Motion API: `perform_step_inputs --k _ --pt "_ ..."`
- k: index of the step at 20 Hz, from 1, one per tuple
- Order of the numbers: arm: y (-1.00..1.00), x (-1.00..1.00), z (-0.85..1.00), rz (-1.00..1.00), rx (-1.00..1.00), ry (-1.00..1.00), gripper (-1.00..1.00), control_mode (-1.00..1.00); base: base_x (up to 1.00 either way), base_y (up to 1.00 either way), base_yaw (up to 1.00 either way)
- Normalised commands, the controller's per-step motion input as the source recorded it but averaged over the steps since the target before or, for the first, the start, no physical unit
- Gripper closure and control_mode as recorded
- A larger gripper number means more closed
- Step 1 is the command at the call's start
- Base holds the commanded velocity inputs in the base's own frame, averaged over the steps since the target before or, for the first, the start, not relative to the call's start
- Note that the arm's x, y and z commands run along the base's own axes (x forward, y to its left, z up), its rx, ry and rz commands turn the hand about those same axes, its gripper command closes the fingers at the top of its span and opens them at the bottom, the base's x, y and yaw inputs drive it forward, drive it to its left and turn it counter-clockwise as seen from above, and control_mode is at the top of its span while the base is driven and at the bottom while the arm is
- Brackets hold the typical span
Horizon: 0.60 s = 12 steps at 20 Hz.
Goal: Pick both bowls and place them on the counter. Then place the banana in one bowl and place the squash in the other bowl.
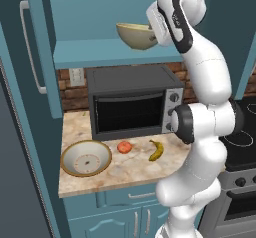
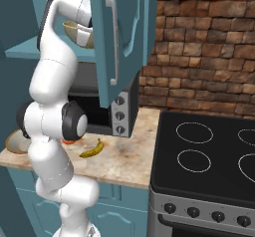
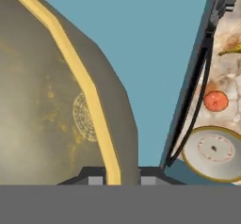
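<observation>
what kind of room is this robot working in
A home-style kitchen, rendered rather than real. A black toaster oven sits on a beige stone counter over teal cabinet doors, a black stovetop with ring burners stands beside it, and brick lines the wall behind.

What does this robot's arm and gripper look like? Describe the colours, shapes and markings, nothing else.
The arm is a chain of glossy white, rounded, tube-like segments with black bands and round black caps at the joints. One black band near the wrist bears small pale lettering, too small to read. The gripper has two small dark fingertips with pale grey square pads. No cables are visible.
</observation>
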Motion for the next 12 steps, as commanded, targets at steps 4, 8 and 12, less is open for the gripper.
perform_step_inputs --k 4,8,12 --pt "0.02 -0.68 0.01 -0.01 0.08 0.09 1.00 -1.00 0.00 0.00 0.00" --pt "0.01 -0.73 0.04 0.00 0.05 0.06 1.00 -1.00 0.00 0.00 0.00" --pt "0.00 -0.75 0.08 0.00 0.05 0.06 1.00 -1.00 0.00 0.00 0.00"
